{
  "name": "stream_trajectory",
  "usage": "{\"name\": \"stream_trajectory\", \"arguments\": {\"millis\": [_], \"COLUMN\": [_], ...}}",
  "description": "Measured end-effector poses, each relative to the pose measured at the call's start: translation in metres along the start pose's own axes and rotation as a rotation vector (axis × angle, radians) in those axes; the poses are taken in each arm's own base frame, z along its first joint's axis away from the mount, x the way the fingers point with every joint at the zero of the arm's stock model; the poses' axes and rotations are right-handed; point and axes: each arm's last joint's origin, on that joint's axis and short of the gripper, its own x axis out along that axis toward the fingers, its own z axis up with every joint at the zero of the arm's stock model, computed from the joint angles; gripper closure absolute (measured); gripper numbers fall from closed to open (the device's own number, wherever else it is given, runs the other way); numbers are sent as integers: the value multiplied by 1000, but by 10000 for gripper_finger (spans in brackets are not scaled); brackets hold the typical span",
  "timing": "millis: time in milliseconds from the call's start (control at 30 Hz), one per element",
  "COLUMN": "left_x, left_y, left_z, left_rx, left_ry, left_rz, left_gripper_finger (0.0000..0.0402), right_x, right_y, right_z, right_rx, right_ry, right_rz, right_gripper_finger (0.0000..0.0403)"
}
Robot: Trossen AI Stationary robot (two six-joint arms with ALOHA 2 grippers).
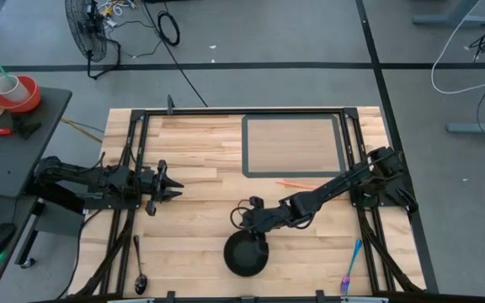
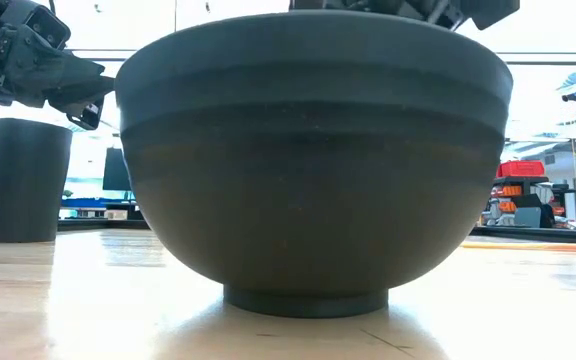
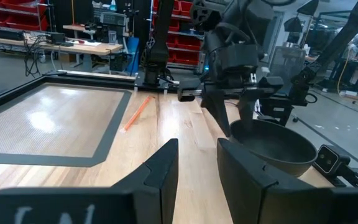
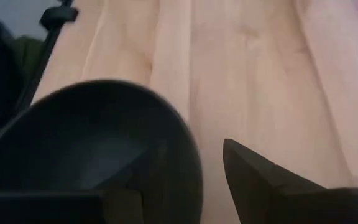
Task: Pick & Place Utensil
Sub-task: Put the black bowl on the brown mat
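Note:
A black bowl (image 1: 245, 257) (image 2: 313, 150) (image 3: 272, 146) stands on its foot near the table's near edge. My right gripper (image 1: 257, 225) (image 3: 235, 121) (image 4: 188, 155) is open and points down at the bowl's far rim, with one finger inside and one outside. A dark spoon (image 1: 140, 268) lies flat at the near left. A blue and purple fork (image 1: 352, 265) lies flat at the near right. My left gripper (image 1: 173, 183) (image 3: 197, 155) is open and waits above the table's left part, touching nothing. My right gripper straddles the bowl's far rim (image 4: 185, 134) from above, one finger (image 4: 135, 183) inside the hollow and the other finger (image 4: 253, 174) outside. I cannot tell whether either finger touches the wall. The bowl sits upright on the table.
A dark-framed mat (image 1: 247, 145) (image 3: 42, 118) lies on the far middle of the table, and a thin orange stick (image 1: 297, 183) (image 3: 135, 115) lies just near of it. Bare wood stretches between the mat and the bowl. Arm mounts line the left and right edges.

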Motion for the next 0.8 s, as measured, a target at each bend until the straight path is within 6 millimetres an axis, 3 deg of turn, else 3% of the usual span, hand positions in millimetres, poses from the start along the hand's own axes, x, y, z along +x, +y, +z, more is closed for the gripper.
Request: {"name": "stream_trajectory", "arguments": {"millis": [367,800], "left_x": [0,0], "left_y": [0,0], "left_z": [0,0], "left_rx": [0,0], "left_ry": [0,0], "left_rz": [0,0], "left_gripper_finger": [287,287], "right_x": [0,1], "right_y": [1,-6], "right_z": [-4,-3], "right_rx": [-128,-121], "right_ry": [29,38], "right_rz": [49,33], "right_gripper_finger": [268,296]}}
